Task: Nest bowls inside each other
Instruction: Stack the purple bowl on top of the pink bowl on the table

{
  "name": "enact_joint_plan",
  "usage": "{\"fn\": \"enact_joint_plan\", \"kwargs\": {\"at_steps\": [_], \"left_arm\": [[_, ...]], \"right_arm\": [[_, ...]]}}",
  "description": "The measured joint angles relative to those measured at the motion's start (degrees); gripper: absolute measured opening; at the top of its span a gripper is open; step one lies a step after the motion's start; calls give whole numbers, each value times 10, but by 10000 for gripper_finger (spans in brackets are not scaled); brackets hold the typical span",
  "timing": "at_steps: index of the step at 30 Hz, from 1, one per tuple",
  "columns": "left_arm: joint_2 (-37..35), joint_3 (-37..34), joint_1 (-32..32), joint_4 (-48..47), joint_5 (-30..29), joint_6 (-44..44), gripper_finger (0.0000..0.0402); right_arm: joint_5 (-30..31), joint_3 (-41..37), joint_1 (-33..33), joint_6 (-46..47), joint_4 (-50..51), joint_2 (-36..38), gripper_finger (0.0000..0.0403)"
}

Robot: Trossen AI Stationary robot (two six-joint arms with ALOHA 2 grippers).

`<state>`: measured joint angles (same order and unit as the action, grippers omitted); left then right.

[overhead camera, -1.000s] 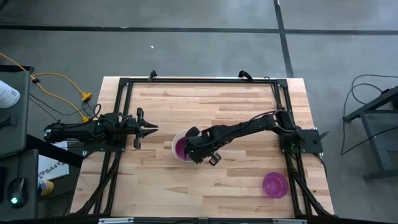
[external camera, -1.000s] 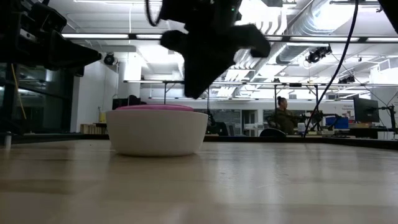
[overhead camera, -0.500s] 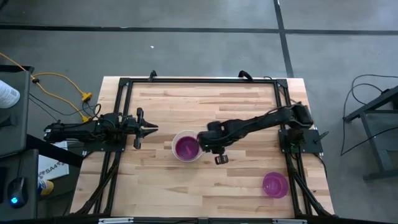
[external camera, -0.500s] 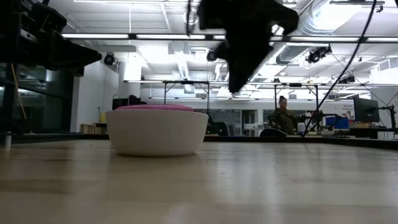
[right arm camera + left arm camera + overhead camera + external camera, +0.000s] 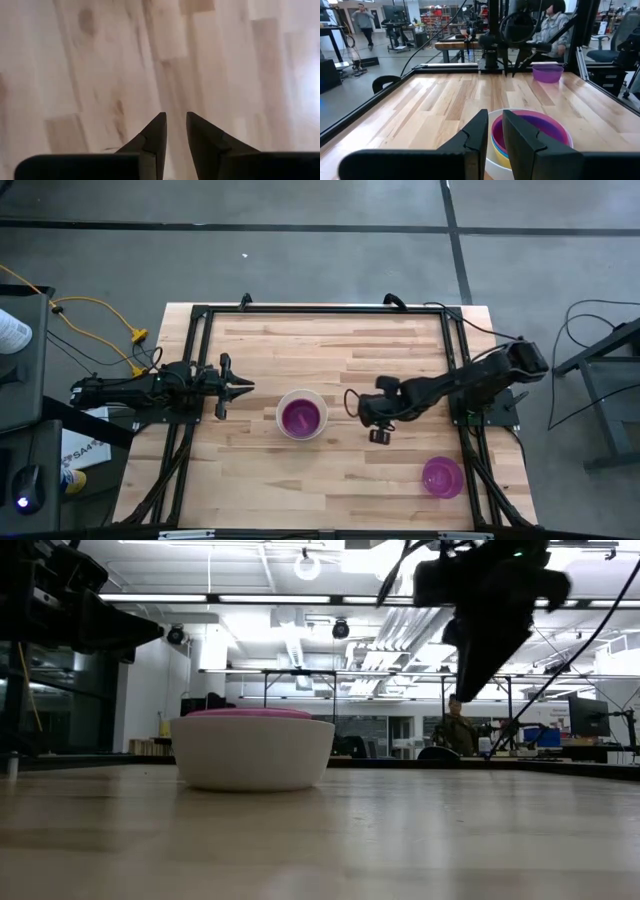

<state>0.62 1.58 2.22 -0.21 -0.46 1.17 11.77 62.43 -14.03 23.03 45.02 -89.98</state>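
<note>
Bowls first: the large round white plastic bowl (image 5: 301, 416) sits near the middle of the pale wooden worktop (image 5: 330, 345), and it already carries others inside it. From above, a pink-magenta bowl (image 5: 301, 417) fills its centre; the left wrist view shows a pink-red rim (image 5: 536, 131) with a yellow rim (image 5: 501, 154) tucked under it. At table height the white wall (image 5: 252, 752) stands with a pink edge (image 5: 250, 713) peeking over its top.

One small round purple plastic bowl (image 5: 442, 477) sits alone near the worktop's front right corner, well apart from the stack. It also shows far off in the left wrist view (image 5: 547, 73).

Right claw (image 5: 379, 436) hangs above bare wood between the stack and the purple bowl, nearer the stack, carrying nothing. Its own camera looks straight down on planks, its two dark fingers (image 5: 150, 140) drawn near each other with a narrow gap and nothing between them.

Left claw (image 5: 243, 387) waits at the worktop's left edge, pointing toward the white bowl and just short of it. Its fingers (image 5: 476, 137) likewise stand close together, a slim gap between them, empty.

A seated person (image 5: 459, 726) shows in the room beyond.
</note>
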Motion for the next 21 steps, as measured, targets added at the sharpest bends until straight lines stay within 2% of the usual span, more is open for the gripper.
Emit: {"fn": "enact_joint_plan", "kwargs": {"at_steps": [7,16,21], "left_arm": [[0,0,0,0,0,0,58],[0,0,0,0,0,0,58],[0,0,0,0,0,0,58]], "right_arm": [[6,-26,-32,27,27,38,68],[20,-28,-75,26,38,41,68],[18,-29,-89,31,82,41,68]]}}
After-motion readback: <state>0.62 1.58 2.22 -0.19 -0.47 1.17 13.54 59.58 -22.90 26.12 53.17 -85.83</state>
